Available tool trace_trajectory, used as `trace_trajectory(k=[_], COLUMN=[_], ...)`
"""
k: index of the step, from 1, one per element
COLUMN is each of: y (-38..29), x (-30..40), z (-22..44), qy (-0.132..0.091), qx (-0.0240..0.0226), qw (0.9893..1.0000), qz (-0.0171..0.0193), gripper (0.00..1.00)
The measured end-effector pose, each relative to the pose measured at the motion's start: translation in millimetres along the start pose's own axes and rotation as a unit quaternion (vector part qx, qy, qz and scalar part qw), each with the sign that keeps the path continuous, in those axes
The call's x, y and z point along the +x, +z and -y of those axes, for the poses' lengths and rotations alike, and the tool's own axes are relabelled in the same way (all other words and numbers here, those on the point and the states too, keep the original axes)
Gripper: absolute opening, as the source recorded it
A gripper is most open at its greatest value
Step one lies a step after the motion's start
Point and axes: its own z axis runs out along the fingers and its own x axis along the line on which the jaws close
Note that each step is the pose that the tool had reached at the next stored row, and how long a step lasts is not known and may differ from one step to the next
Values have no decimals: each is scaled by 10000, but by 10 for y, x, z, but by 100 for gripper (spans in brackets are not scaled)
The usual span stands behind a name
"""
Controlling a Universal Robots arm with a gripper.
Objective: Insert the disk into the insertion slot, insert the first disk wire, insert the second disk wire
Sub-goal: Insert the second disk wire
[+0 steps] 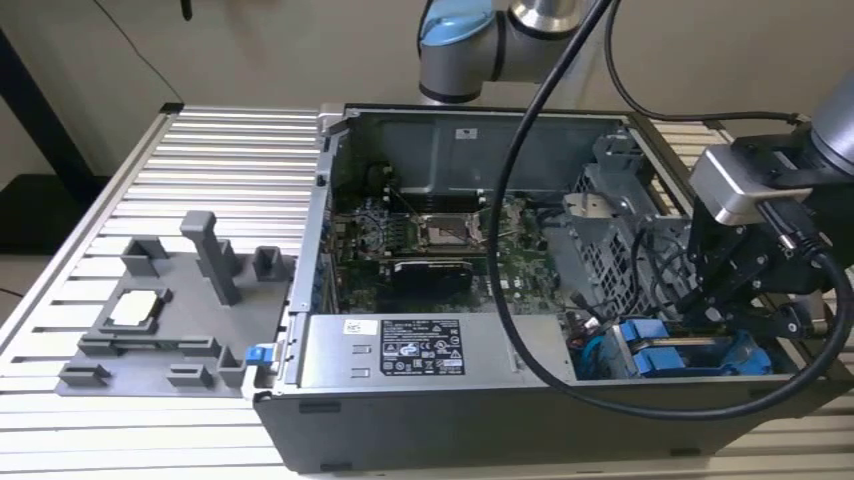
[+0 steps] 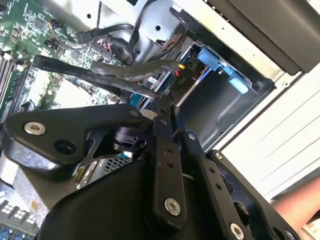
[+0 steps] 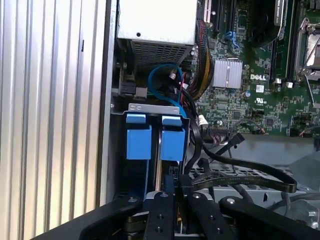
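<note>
Gripper [image 1: 721, 312] inside open computer case [image 1: 400, 440] at drive cage, fingers [image 2: 162, 107] pressed together on a flat black cable [image 2: 100, 70], disk [image 3: 155, 137] seated in slot [image 1: 694, 355] beside power supply [image 1: 420, 350], blue tabs visible

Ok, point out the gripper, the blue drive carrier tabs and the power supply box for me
gripper [image 3: 175, 182], first wrist view, between its fingertips.
blue carrier tabs [image 3: 172, 142], first wrist view, face of one tab.
power supply box [image 1: 420, 348], exterior view, its label.
</note>
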Motion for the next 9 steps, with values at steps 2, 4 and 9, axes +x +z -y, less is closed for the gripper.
trace_trajectory(k=[2, 4, 9], y=[9, 18, 34], x=[1, 2, 2], z=[5, 11, 17], qy=[32, 62, 107], qx=[-2, -2, 2], qw=[10000, 10000, 9999], qz=[1, 1, 5], gripper=[16, 16, 16])
